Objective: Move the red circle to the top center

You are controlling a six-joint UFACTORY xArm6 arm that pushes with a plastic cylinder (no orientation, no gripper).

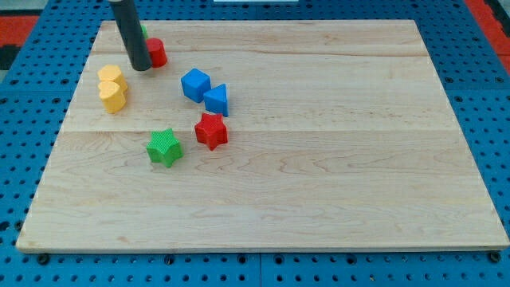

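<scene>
Rod tip beside the red circle at the wooden board's upper left.

The arm's dark rod has no jaws and holds nothing; my tip [141, 68] rests on the pale wooden board [319, 183], touching the left side of the red circular block [157, 52]. A green block [143, 32] peeks out behind the rod. Nearby lie two yellow blocks [112, 88] touching each other, a blue cube [194, 84] against a blue triangular block [216, 100], a red star-shaped block [211, 131], and a green star-shaped block [164, 147].
</scene>
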